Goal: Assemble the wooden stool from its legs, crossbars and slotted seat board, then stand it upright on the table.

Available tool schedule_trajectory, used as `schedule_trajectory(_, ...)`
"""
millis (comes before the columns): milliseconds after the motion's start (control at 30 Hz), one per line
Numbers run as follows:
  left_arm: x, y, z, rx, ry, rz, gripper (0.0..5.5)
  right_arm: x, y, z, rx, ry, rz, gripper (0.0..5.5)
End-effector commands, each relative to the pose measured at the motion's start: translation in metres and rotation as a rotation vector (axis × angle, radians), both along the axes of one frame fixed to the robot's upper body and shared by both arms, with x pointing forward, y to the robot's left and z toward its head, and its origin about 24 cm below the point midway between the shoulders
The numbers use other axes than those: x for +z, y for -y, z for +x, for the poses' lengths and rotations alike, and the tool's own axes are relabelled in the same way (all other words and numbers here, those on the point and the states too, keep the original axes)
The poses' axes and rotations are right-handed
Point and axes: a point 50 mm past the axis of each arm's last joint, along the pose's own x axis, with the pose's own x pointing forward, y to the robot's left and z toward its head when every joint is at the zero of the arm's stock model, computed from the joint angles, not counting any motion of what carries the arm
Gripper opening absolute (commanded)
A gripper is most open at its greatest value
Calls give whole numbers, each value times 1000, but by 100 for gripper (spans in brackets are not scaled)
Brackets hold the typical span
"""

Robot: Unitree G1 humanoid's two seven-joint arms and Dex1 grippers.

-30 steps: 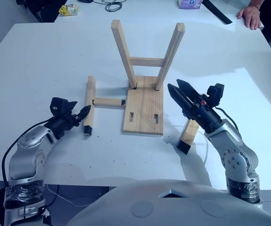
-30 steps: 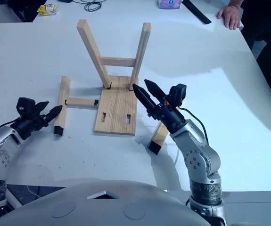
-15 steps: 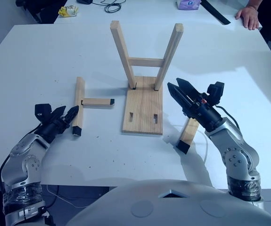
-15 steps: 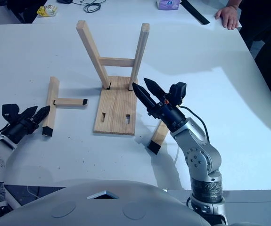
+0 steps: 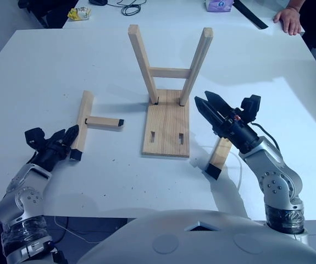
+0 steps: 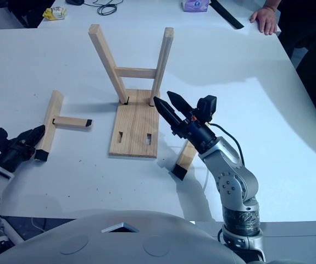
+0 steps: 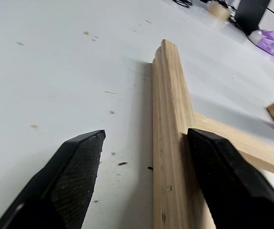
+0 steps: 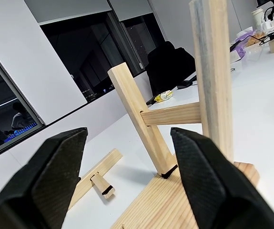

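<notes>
Straddling the near end of a loose leg [image 5: 82, 118], the left hand [image 5: 70, 144] sits low on the worktop [image 5: 48, 71]. Its fingers [image 7: 75, 171] are spread: one touches the leg's side and the other stands apart, so nothing is clenched. That leg lies flat with a short crossbar [image 5: 104, 122] jutting toward the seat board [image 5: 167, 129]. This half-frame is probably meant for the board's two empty near slots [image 5: 153, 135].

The seat board lies flat at the centre, underside up, so legs can be pressed down into it. A joined pair of legs [image 5: 143, 63] already stands in its far slots.

Just right of the board the right hand [image 5: 203, 98] hovers released, fingers apart, tips near the standing pair, likely placed to steady it. Beneath that arm another leg [image 5: 219, 158] lies on the worktop.
</notes>
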Motion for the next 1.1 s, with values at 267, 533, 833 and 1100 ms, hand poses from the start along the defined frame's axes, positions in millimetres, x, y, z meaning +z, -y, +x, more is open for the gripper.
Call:
schedule_trajectory(267, -58, -18, -48, 294, -453, -33, 321, 0, -2, -2, 5, -8, 9, 322)
schedule_trajectory(533, -56, -22, -42, 317, -432, -3, 321, 0, -2, -2, 4, -7, 14, 322)
schedule_trajectory(833, -39, -33, -20, 310, -263, 127, 321, 0, 0, 0, -5, -5, 9, 322)
schedule_trajectory(1100, -24, -13, -13, 251, -96, 11, 321, 2, 4, 5, 14, 9, -11, 322)
